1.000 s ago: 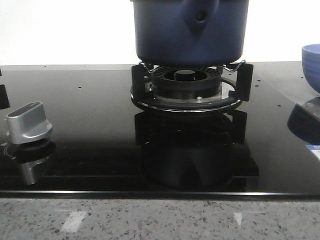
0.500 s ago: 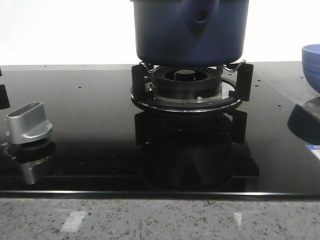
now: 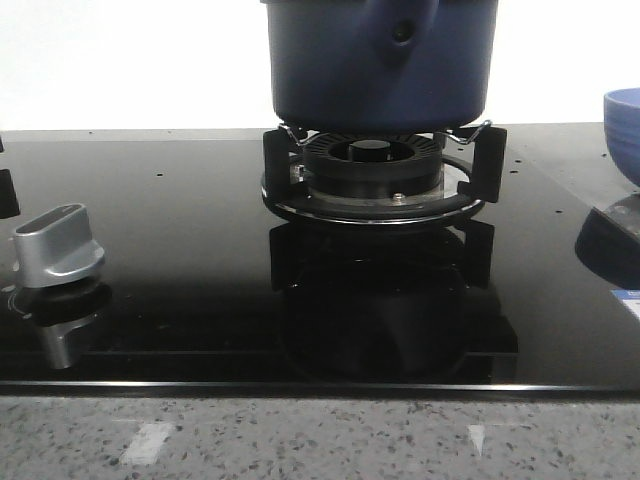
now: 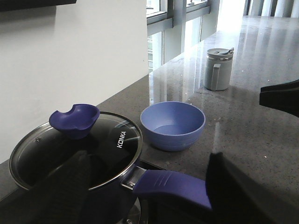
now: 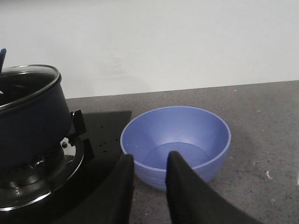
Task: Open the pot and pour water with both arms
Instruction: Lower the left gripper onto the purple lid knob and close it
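The lidded pot sits on the burner beside the bowl, not yet ready for pouring; right fingers narrow, left wide, both empty.

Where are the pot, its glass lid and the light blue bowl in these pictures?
pot (image 3: 330,70), front view, on its dark side wall.
glass lid (image 4: 51,158), left wrist view, on the glass.
light blue bowl (image 5: 187,126), right wrist view, on its inner wall.
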Robot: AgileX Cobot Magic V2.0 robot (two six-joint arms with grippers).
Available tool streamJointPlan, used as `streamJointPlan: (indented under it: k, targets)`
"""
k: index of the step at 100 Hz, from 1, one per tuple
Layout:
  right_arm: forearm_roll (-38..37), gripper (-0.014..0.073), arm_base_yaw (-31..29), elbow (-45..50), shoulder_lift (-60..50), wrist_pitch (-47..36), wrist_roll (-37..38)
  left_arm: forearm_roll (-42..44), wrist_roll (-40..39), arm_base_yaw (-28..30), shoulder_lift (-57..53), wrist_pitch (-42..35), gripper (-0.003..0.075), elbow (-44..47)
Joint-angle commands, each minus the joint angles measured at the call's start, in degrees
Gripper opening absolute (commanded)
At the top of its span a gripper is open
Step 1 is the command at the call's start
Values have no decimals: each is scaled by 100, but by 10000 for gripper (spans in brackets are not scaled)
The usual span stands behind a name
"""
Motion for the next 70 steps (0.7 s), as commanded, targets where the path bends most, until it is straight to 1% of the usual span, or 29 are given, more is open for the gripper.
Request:
streamJointPlan:
  k: [1,23,70]
  targets:
    - [-10,155,5,-218,114,-430,-38,-334,0,-44,-57,16,463,-221]
    - [-10,155,5,-218,114,-430,-38,-334,0,-44,-57,-116,463,-221]
    - [-10,153,5,-218,114,-430,-38,-334,0,-44,-57,-33,463,-221]
